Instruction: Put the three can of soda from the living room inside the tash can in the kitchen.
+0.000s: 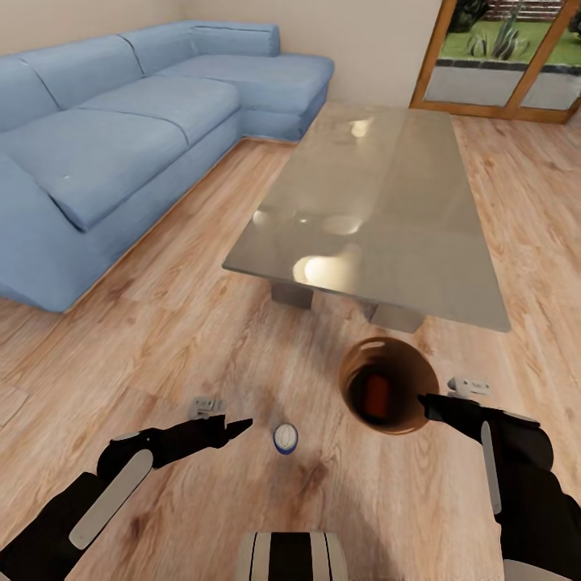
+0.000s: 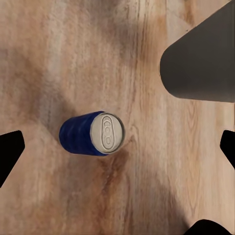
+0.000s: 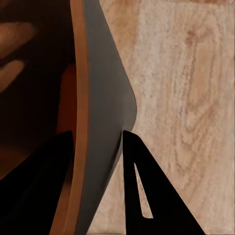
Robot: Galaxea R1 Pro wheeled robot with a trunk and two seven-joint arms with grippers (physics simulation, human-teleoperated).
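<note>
My right gripper (image 3: 98, 161) pinches the bin's (image 1: 415, 383) rim; inside, an orange can (image 1: 376, 393) is half-shadowed. My left gripper (image 2: 117, 142) gapes above the blue can (image 2: 93, 133).

Bright, even daylight fills the room. White glare patches sit on the glossy desk (image 1: 379, 186), strongest at its near end. A soft shadow lies under the desk. Focus is sharp, edges slightly stretched.
</note>
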